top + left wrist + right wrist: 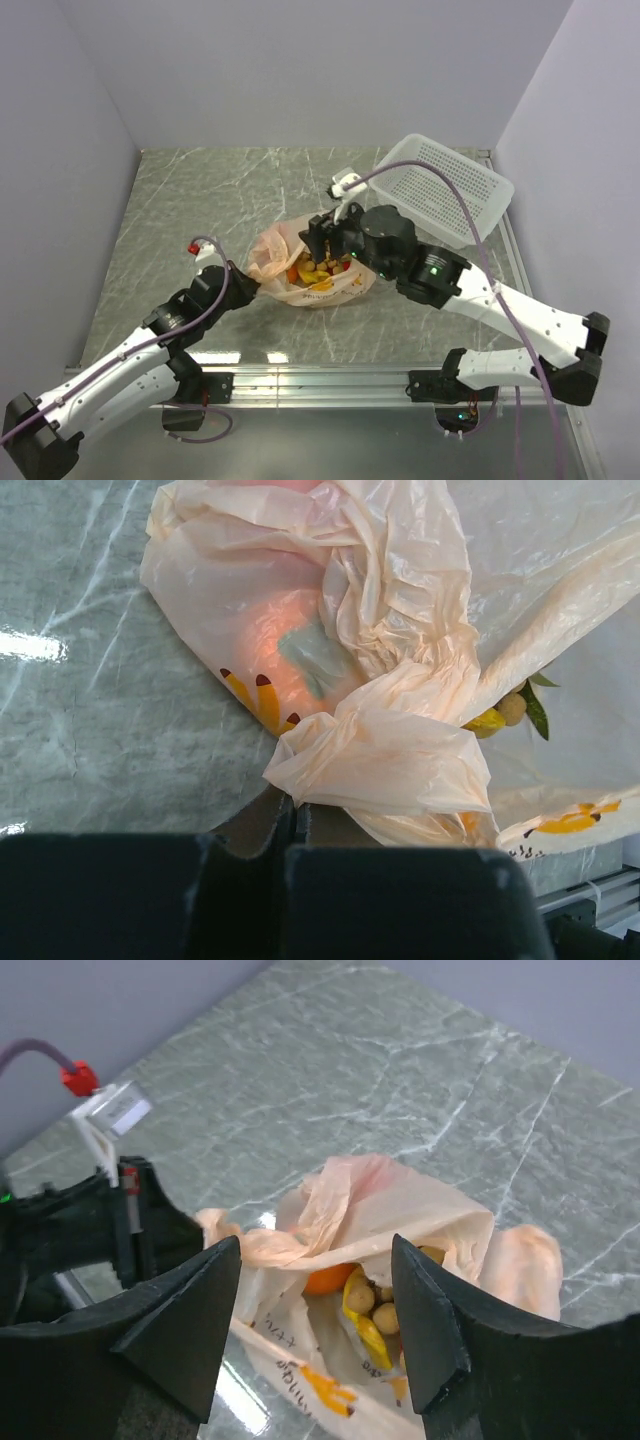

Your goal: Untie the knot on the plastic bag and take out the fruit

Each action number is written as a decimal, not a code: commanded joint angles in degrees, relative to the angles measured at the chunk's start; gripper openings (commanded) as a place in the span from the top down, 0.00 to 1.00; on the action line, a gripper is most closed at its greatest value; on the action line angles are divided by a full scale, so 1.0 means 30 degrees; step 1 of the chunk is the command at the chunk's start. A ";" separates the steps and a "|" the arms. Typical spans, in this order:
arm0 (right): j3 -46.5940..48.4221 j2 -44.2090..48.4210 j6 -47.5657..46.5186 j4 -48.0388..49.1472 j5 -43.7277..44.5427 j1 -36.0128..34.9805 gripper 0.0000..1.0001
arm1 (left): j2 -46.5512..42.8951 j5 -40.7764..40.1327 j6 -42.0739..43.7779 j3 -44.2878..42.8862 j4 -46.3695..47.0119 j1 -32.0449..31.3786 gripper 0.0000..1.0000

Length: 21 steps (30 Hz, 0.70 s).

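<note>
Clamping the plastic bag (390,750), the left gripper (293,815) pinches tight; the right gripper (315,1245) hovers spread above the fruit (368,1302).

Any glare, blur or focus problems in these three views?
Top external: sharp, with two glare patches along the near edge of the table. Left wrist: plastic bag crisp, glare streak at left, left gripper dark and soft. Right wrist: bag sharp, right gripper a dark silhouette.

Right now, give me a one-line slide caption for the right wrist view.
Open right gripper poised over the plastic bag, fruit visible inside, left gripper pinching its edge.
</note>
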State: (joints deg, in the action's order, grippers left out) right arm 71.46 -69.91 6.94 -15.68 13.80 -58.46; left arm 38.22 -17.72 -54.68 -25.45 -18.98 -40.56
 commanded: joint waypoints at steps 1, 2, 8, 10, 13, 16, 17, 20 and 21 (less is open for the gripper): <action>-0.2106 0.0277 -0.1142 0.0569 0.0234 -0.0056 0.32 | -0.0287 0.0076 0.0413 -0.0715 0.0967 0.0071 0.99; -0.2604 -0.0159 -0.0938 0.0569 0.0465 -0.0056 0.33 | -0.0404 -0.0070 0.0268 -0.0686 0.0647 0.0071 0.99; -0.7468 -0.0867 0.2600 0.1506 0.1347 0.1086 0.34 | -0.1546 -0.1770 0.0000 -0.1036 -0.1054 0.0071 0.98; -0.8524 -0.0576 0.3046 0.1711 0.1230 0.1058 0.32 | -0.1957 -0.1016 0.0847 -0.1854 -0.1056 0.0071 0.89; -0.9141 0.0009 0.3399 0.2150 0.0908 0.1058 0.32 | -0.2221 0.1674 0.3746 -0.4195 -0.0295 0.0042 0.58; -0.9202 0.0159 0.3283 0.2474 0.1403 0.1087 0.32 | -0.1725 0.3031 0.5886 -0.6948 -0.0352 0.0042 0.39; -0.9143 0.0130 0.3167 0.2503 0.1463 0.1058 0.32 | -0.1520 0.3933 0.6790 -0.7535 -0.0323 0.0042 0.37; -0.8938 0.0100 0.3194 0.2561 0.1727 0.1087 0.31 | -0.0117 0.5895 0.7850 -0.9237 0.0203 0.0042 0.37; -0.8967 0.0158 0.3195 0.2735 0.1785 0.1087 0.32 | 0.1135 0.6717 0.7825 -0.9763 0.0350 0.0042 0.38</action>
State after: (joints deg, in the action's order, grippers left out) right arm 43.03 -70.57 15.62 -10.41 16.99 -55.35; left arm 35.70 -7.14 -37.65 -51.16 -19.97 -40.56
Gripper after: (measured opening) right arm 0.685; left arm 0.630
